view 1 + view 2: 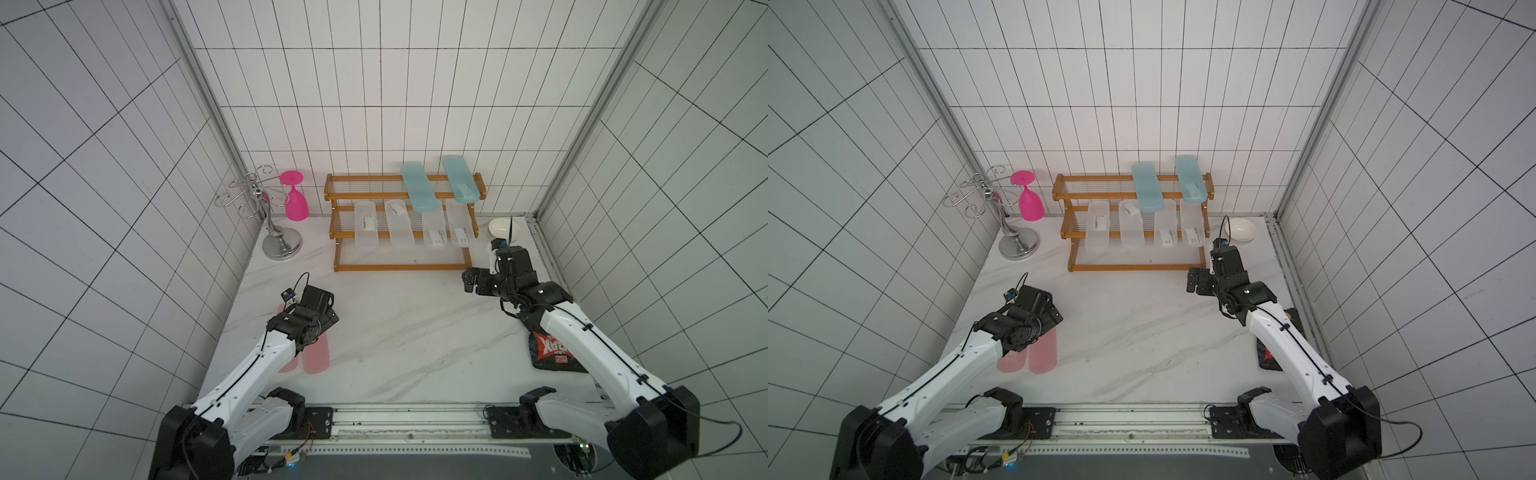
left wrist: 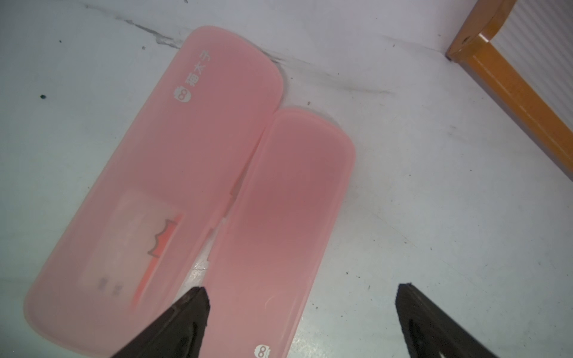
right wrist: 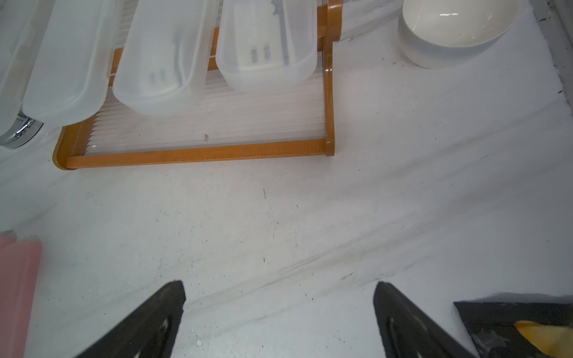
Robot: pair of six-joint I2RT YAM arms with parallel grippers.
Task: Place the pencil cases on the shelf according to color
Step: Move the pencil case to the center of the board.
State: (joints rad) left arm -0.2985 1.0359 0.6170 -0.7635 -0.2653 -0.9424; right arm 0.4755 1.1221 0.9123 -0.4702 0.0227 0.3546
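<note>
Waiting on table: two pink cases; blues and clears on shelf. Left gripper and right gripper both wide, empty.

two light blue pencil cases are laid across the top tier of the shelf; four clear pencil cases are lined along the middle tier. two pink pencil cases are seen side by side on the table, partly covered by the left gripper. the right gripper is held near the shelf, apparently not touching it.
</note>
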